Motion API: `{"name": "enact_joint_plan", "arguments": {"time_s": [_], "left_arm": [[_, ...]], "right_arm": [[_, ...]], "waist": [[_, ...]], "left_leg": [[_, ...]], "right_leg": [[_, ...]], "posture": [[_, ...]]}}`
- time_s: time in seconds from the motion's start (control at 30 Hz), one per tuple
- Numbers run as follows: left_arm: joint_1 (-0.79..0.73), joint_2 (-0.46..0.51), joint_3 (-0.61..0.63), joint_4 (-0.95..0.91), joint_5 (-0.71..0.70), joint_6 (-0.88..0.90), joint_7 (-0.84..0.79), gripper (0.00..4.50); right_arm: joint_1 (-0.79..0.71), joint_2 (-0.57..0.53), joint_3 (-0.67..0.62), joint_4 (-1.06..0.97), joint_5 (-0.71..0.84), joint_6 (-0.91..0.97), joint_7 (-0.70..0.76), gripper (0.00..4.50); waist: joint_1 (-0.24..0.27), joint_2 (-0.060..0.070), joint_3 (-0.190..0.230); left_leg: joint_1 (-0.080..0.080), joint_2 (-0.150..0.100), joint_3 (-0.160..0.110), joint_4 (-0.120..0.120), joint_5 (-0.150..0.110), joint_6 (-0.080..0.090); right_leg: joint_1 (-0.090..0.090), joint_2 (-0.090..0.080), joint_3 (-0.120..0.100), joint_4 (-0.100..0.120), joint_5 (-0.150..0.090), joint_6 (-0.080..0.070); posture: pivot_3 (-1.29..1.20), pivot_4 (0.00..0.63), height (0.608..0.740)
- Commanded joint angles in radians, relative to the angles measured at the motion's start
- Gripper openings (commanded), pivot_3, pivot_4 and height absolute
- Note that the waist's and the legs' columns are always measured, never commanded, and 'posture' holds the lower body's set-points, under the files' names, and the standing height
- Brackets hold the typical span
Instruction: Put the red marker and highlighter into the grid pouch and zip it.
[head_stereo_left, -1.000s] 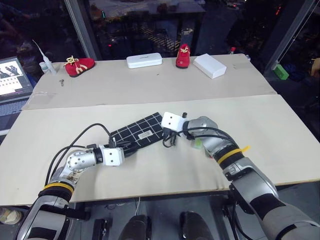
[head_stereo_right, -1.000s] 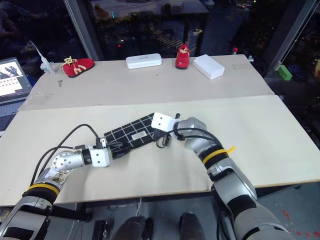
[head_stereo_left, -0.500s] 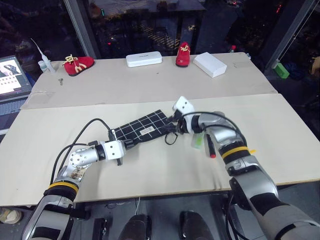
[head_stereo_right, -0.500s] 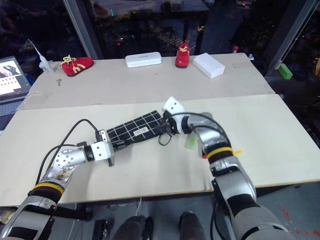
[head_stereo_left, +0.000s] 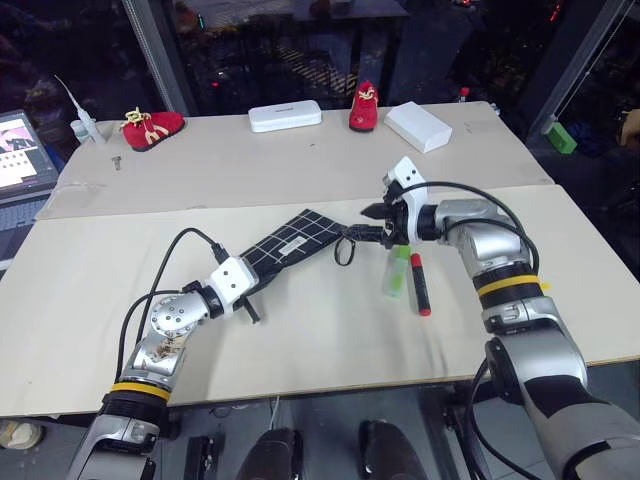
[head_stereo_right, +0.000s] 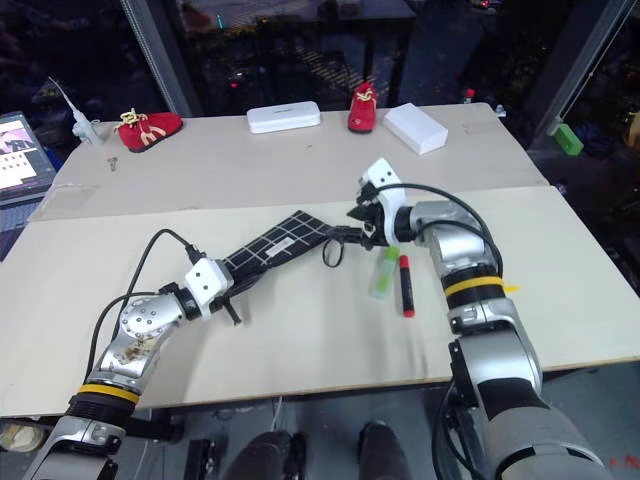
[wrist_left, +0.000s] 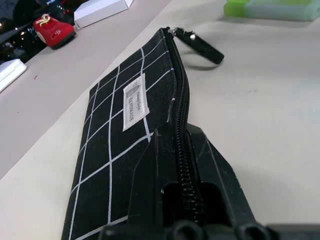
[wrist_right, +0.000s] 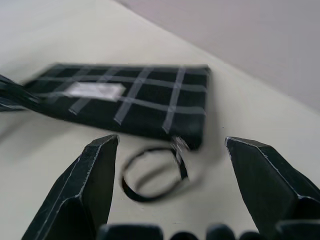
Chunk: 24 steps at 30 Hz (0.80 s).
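Your left gripper (wrist_left: 192, 200) is clamped on the near end of the pouch (head_stereo_left: 292, 240), jaws together along the zipper edge. Your right gripper (head_stereo_left: 375, 222) hangs just above the far end with jaws apart, empty, the pull loop (wrist_right: 152, 172) sticking out clear of the worktop (head_stereo_left: 300, 330) between and just beyond its fingertips.

The pouch lies near the middle of the worktop, its held end lifted a little. Its long axis runs diagonally, from the left gripper up toward the right gripper, zipper side facing the marker (head_stereo_left: 418, 285) and highlighter (head_stereo_left: 398, 272). Whether the zipper stands open I cannot tell; in the left wrist view the teeth look meshed.

Marker and highlighter lie side by side just to the right of the loop, under the right forearm, both outside the pouch. Their long axes run roughly toward and away from you, nearly parallel, the marker red at both ends.

Recommendation: keep the left clamp firm as an anchor. Lower the right jaws squarely over the loop, not the fabric corner, then pull along the zipper line, not across it.
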<state>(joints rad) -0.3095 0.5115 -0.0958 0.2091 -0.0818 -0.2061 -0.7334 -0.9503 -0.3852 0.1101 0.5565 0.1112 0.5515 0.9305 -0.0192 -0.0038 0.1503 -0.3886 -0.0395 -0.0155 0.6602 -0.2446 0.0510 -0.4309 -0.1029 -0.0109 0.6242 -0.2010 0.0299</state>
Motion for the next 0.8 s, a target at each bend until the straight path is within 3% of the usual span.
{"name": "enact_joint_plan", "arguments": {"time_s": [0.03, 0.6, 0.7, 0.8], "left_arm": [[0.003, 0.011, 0.027, -0.028, -0.005, 0.005, 0.005, 0.0], [-0.008, -0.026, 0.065, -0.011, -0.065, 0.026, -0.006, 0.0], [-0.004, -0.027, 0.065, -0.018, -0.066, 0.03, -0.009, 0.0], [-0.002, -0.028, 0.063, -0.022, -0.065, 0.032, -0.012, 0.0]], "right_arm": [[-0.016, 0.024, -0.008, -0.009, -0.001, -0.001, -0.051, 3.79], [-0.053, 0.122, 0.02, 0.211, -0.063, -0.101, -0.164, 3.79], [-0.08, 0.128, 0.012, 0.269, -0.078, -0.156, -0.2, 3.06], [-0.095, 0.132, 0.011, 0.294, -0.078, -0.192, -0.19, 2.03]], "waist": [[-0.001, 0.0, 0.0], [0.002, 0.0, 0.0], [0.0, 0.0, 0.0], [0.0, 0.0, 0.0]], "left_leg": [[0.0, 0.0, 0.0, 0.0, 0.0, 0.0], [-0.001, 0.0, 0.0, 0.0, 0.0, 0.0], [-0.001, 0.0, 0.0, 0.0, 0.0, -0.001], [-0.001, 0.0, 0.0, 0.0, 0.0, -0.001]], "right_leg": [[0.0, 0.0, 0.0, 0.0, 0.0, 0.0], [-0.002, 0.0, 0.001, 0.0, 0.0, 0.0], [-0.002, 0.0, 0.001, 0.0, 0.0, 0.0], [-0.002, 0.0, 0.001, 0.0, 0.0, -0.001]], "posture": [[0.0, 0.15, 0.74], [0.0, 0.15, 0.74], [0.0, 0.15, 0.74], [0.0, 0.15, 0.74]]}}
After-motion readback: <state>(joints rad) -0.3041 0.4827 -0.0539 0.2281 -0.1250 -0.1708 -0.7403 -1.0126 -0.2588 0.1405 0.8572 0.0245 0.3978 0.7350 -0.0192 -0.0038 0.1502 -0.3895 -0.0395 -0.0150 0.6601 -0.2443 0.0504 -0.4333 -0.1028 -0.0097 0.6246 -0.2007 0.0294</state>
